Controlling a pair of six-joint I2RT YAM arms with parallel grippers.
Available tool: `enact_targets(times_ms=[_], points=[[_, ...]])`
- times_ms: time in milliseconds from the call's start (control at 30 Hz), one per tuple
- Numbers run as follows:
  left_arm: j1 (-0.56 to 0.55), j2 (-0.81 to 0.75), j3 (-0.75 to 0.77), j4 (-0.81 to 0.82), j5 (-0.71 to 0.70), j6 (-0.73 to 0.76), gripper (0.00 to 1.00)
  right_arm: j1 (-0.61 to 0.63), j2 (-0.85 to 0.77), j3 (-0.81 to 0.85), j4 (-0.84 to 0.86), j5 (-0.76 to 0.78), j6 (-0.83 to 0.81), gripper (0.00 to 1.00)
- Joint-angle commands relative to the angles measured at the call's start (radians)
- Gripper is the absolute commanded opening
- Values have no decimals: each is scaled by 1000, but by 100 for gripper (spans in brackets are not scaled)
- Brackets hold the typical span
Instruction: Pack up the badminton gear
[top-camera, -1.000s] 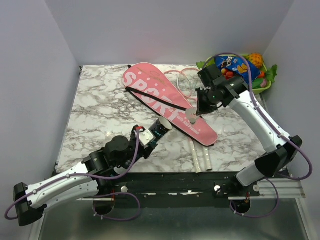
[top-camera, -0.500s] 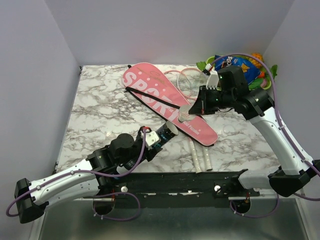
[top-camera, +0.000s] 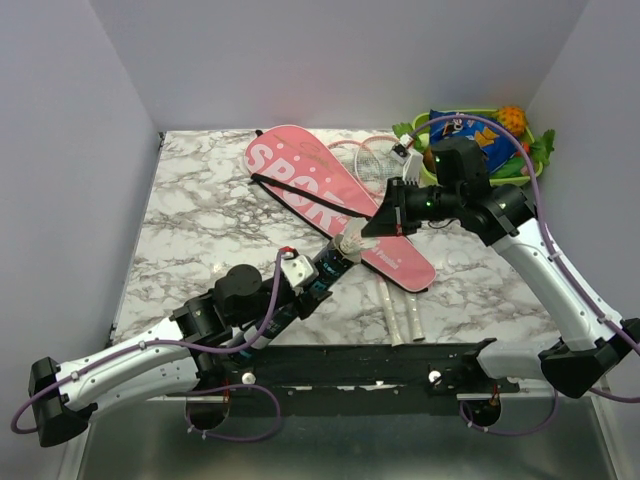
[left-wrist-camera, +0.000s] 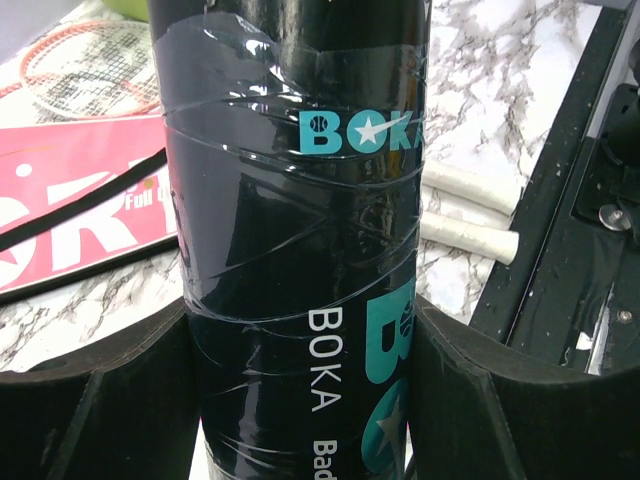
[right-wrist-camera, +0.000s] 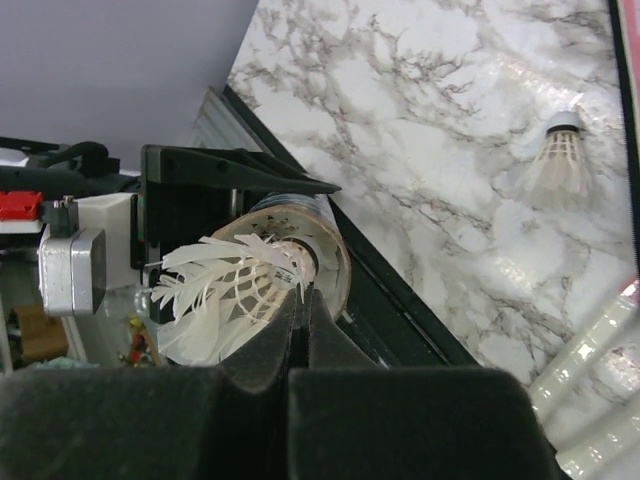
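My left gripper (top-camera: 312, 276) is closed round the dark blue-labelled tube (top-camera: 327, 266), which fills the left wrist view (left-wrist-camera: 300, 230) between the two black fingers (left-wrist-camera: 100, 400). The tube's open mouth (right-wrist-camera: 335, 245) points up and right at my right gripper (top-camera: 364, 231). That gripper (right-wrist-camera: 303, 300) is shut on a white shuttlecock (right-wrist-camera: 225, 295), held right at the mouth (top-camera: 350, 241). The pink racket bag (top-camera: 330, 200) lies diagonally on the table, with the pink rackets' heads (top-camera: 375, 160) behind it and their white handles (top-camera: 402, 315) sticking out near the front edge.
A second shuttlecock (right-wrist-camera: 560, 160) stands on the marble left of the racket bag. The green tray (top-camera: 532, 172) of fruit and snacks sits in the back right corner. A black rail (top-camera: 360, 362) runs along the table's near edge. Walls close in both sides.
My right gripper has carried the shuttlecock left and up from over the bag to the tube's mouth. The left arm has shifted the tube slightly right towards it.
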Motion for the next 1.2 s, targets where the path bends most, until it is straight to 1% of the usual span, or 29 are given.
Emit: enact_targets(times_ms=[0, 167, 267, 500, 667, 900, 1000, 1100, 1167], points=[[-6, -19, 19, 90, 19, -18, 0, -4, -13, -35, 62, -135, 26, 1], [-10, -22, 8, 104, 6, -18, 0, -3, 4, -42, 49, -207, 23, 1], [-13, -22, 3, 113, 6, -18, 0, 2, 27, -20, 1, -226, 0, 1], [-15, -5, -4, 115, 6, -18, 0, 58, 85, 3, -51, -184, -20, 1], [-16, -11, -12, 121, 5, -14, 0, 91, 128, 13, -54, -164, -19, 1], [-16, 5, -15, 133, 6, -15, 0, 181, 192, 23, -68, -89, -27, 1], [-18, 10, -18, 141, -7, -10, 0, 222, 209, 4, -51, -98, -13, 1], [-18, 13, -21, 147, -17, -6, 0, 224, 203, -35, -8, -135, 6, 1], [-18, 13, -24, 150, -15, -1, 0, 226, 200, -42, -1, -138, 16, 4]])
